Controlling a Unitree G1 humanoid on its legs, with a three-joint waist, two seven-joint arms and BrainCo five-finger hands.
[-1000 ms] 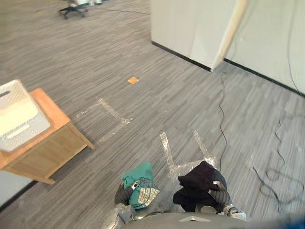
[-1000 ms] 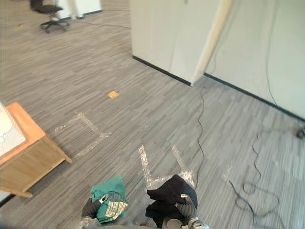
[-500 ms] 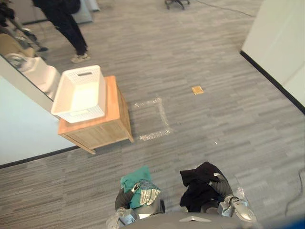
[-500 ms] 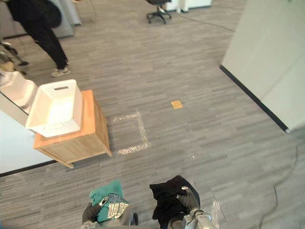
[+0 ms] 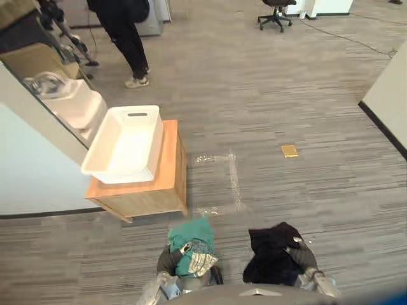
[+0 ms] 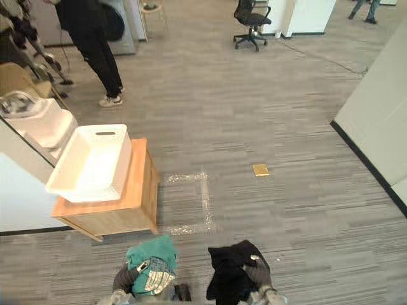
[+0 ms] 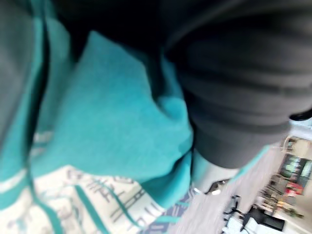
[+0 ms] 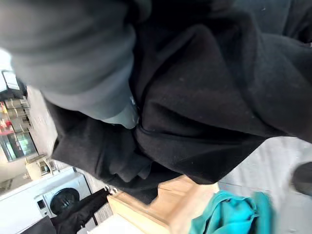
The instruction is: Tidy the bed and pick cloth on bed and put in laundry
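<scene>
Teal cloth [image 5: 191, 244] with a pale printed patch sat bunched on the left hand [image 5: 166, 260] at the bottom of the head view, and a silver finger curled over its top. Just beside it to the right, the right hand [image 5: 305, 256] clutched a black cloth [image 5: 272, 254] that draped over the wrist, with one finger hooked across the fabric. Ahead and to the left, on the grey carpet [image 5: 305, 95], stood a low wooden table [image 5: 170, 181] carrying a white basket [image 5: 127, 143], well apart from both bundles. A taped square [image 5: 222, 184] marked the floor beside the table, with a small tan tile [image 5: 289, 150] further right. A person [image 5: 124, 35] in dark clothes stood beyond the basket, and an office chair [image 5: 275, 11] was at the far end.

From the left wrist, the teal cloth lay pressed close against the left hand, and the fabric wrapped the fingers and hid them in that view.

From the right wrist, the black cloth was gathered tight under the right hand in squeezed folds. The wooden table and the teal cloth showed past it.
</scene>
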